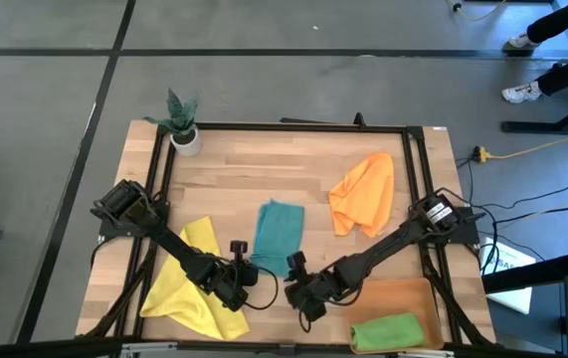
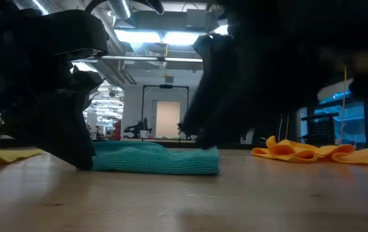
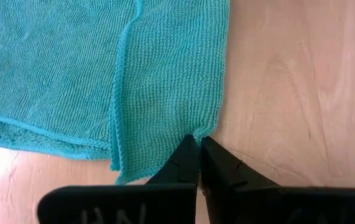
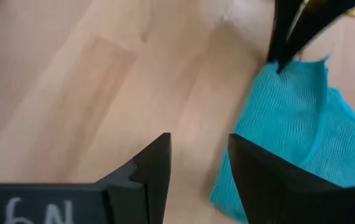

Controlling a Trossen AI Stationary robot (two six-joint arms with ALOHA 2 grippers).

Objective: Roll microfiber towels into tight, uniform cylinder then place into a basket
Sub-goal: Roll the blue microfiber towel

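Note:
A teal towel (image 1: pixel 278 234) lies folded flat at the table's middle; the low view shows it as a low teal band (image 2: pixel 154 160). My left gripper (image 3: pixel 199 142) is shut at its near left corner. My right gripper (image 4: pixel 199 162) hovers open by the towel's near right corner (image 4: pixel 239 180), one finger over the cloth and one over bare wood. Spread on the table are a yellow towel (image 1: pixel 192 283) at the near left and an orange towel (image 1: pixel 363 194) at the far right. A rolled green towel (image 1: pixel 388 331) lies in the orange-brown basket (image 1: pixel 403 296) at the near right. My left gripper pinches the teal towel's near left corner (image 3: pixel 193 127) at its very fingertips, slanting down from the table's near left. The cloth's edge puckers in toward the tips. One layer or several, I cannot tell. The towel lies slack and flat on the wood.
A small white plant pot (image 1: pixel 184 137) stands at the far left corner. A black frame (image 1: pixel 293 126) runs around the tabletop. Bare wood (image 1: pixel 264 164) lies between the towels and the far edge.

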